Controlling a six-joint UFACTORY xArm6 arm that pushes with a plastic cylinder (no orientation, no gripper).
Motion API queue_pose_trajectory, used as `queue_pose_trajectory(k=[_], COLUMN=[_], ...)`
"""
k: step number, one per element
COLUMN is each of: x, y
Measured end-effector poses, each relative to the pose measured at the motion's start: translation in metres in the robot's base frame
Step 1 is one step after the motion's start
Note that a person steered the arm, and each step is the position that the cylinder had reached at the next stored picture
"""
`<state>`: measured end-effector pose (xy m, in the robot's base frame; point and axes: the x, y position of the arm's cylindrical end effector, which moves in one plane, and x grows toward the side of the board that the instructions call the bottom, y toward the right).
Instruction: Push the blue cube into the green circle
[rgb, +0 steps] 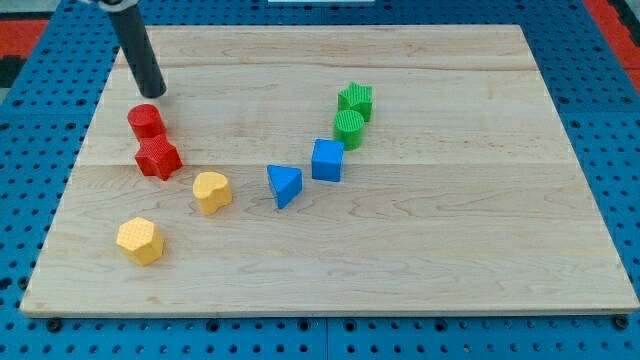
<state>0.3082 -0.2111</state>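
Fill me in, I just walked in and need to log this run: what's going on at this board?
A robot arm's rod is pushing small blocks around a wooden board. My tip is near the view's top left, just above the red cylinder and far from the blue cube. The blue cube sits just below the green circle, close to it or barely touching. The push has not begun.

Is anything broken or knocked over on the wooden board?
Nothing stands out. All eight blocks sit flat on the board, none broken. The blue cube sits just below the green circle. My tip rests above the red blocks.
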Motion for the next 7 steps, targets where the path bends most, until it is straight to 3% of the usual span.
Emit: queue_pose_trajectory(k=[2, 4, 7], x=[0.079, 0.137, 0.142], y=[0.135, 0.176, 0.212])
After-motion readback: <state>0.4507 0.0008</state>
